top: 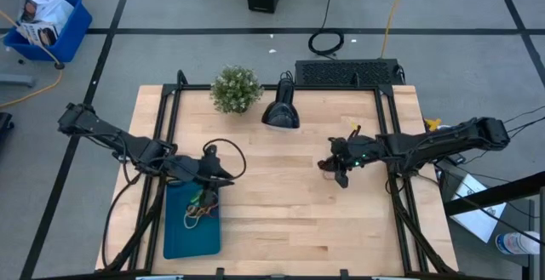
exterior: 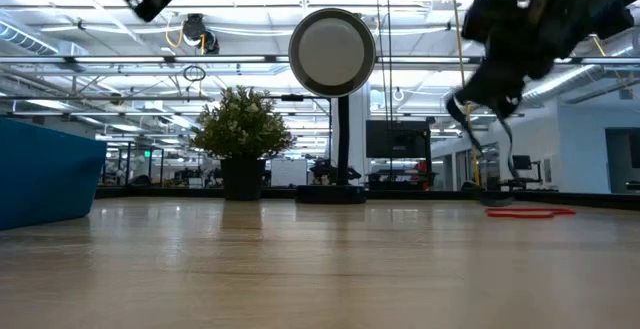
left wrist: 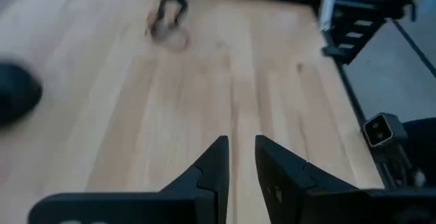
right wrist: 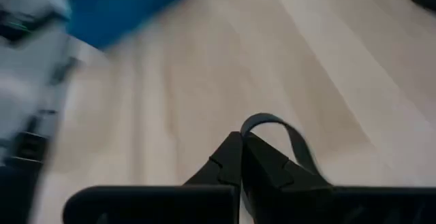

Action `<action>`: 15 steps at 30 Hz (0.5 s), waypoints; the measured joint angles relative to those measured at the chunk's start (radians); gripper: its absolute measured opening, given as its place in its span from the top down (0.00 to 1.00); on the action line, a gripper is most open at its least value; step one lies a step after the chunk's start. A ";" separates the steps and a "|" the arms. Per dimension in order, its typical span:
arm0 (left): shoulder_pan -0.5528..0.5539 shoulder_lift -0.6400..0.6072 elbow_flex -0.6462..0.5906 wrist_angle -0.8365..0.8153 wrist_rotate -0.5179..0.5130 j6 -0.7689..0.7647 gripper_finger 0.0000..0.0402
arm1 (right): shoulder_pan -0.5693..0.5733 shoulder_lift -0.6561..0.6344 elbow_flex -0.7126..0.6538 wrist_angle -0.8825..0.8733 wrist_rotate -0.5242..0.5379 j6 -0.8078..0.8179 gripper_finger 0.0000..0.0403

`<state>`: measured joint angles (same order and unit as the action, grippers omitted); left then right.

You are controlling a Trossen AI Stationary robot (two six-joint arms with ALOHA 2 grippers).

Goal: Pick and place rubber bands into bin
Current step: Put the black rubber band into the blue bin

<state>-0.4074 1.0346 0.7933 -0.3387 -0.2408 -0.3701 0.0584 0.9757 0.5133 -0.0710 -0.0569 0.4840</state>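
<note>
— Well, the right gripper [right wrist: 243, 157] is pinched tight on a dark rubber band [right wrist: 289, 137], a thin loop arching off its fingertips above the pale wood table [top: 289, 212].

— And the left gripper [left wrist: 240, 159]?

— Narrow gap between its fingers, nothing visibly in it; it hovers by the bin [top: 192, 225], a flat teal tray with a small tangle of rubber bands [top: 203, 205] inside.

— Anything loose?

— A red band [exterior: 530, 211] lies flat on the table. From the left wrist it's blurred.
</note>
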 joint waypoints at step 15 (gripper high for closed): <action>-0.023 0.292 0.000 0.568 -0.114 0.506 0.81 | 0.166 0.137 0.002 0.614 0.082 -0.120 1.00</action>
<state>-0.4301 1.3270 0.7937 0.2295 -0.3552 0.1354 0.2243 1.1125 0.5152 0.5433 0.0253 0.3643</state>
